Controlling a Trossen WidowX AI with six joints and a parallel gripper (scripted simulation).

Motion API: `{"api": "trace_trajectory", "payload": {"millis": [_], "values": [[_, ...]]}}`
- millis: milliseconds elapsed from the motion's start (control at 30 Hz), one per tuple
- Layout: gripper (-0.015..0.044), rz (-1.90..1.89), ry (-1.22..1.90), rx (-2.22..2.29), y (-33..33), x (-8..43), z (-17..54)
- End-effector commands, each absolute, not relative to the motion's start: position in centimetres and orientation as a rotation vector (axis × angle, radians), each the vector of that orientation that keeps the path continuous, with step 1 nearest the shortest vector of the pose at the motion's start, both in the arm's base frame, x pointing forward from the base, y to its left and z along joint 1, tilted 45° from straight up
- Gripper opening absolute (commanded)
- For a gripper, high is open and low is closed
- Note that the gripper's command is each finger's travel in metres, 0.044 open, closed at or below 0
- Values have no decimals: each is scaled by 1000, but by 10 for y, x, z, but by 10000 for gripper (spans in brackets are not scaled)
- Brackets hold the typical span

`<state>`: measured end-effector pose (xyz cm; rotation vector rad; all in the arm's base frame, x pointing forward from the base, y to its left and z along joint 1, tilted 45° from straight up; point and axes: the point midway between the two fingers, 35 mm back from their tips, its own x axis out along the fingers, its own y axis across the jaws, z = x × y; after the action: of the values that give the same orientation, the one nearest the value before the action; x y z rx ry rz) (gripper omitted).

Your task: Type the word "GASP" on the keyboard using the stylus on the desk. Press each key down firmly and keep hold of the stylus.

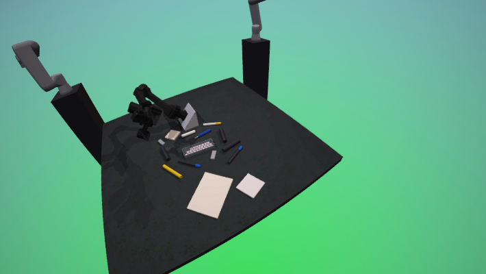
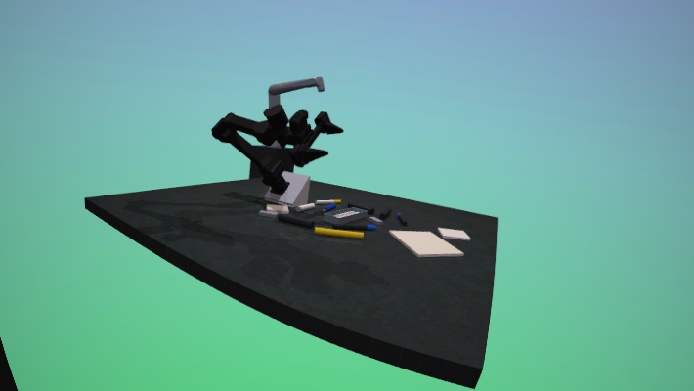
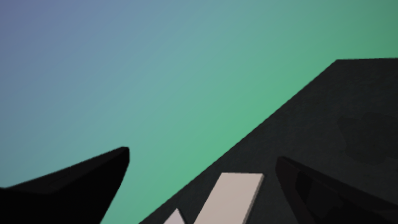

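A blue stylus (image 1: 205, 133) (image 2: 330, 207) with a thin pale tip lies on the desk (image 1: 291, 154) (image 2: 195, 254), just behind the keyboard. The small keyboard (image 1: 198, 148) (image 2: 346, 214) has pale keys in a dark frame and lies flat among the pens. My gripper (image 1: 152, 131) (image 2: 335, 142) (image 3: 204, 159) is wide open and empty, raised well above the desk. In the wrist view its two dark fingers stand far apart. The stylus and keyboard do not show in the wrist view.
A grey wedge (image 1: 192, 118) (image 2: 297, 188) stands by the arm's base. A yellow cylinder (image 1: 172, 171) (image 2: 338, 233) and several dark pens surround the keyboard. A cream sheet (image 1: 210, 195) (image 2: 426, 243) (image 3: 230, 195) and a smaller white square (image 1: 250, 185) (image 2: 454, 234) lie farther out.
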<state>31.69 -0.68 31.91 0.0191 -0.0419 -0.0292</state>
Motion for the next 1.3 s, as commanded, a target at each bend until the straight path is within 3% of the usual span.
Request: {"api": "trace_trajectory", "payload": {"millis": [0, 267, 533, 900, 1267], "values": [[414, -30, -30, 22, -7, 319, 317], [204, -114, 475, 96, 12, 369, 211], [0, -306, 965, 14, 33, 371, 100], [0, -631, 1389, -442, 45, 331, 2], [0, -669, 1418, -528, 46, 326, -7]]}}
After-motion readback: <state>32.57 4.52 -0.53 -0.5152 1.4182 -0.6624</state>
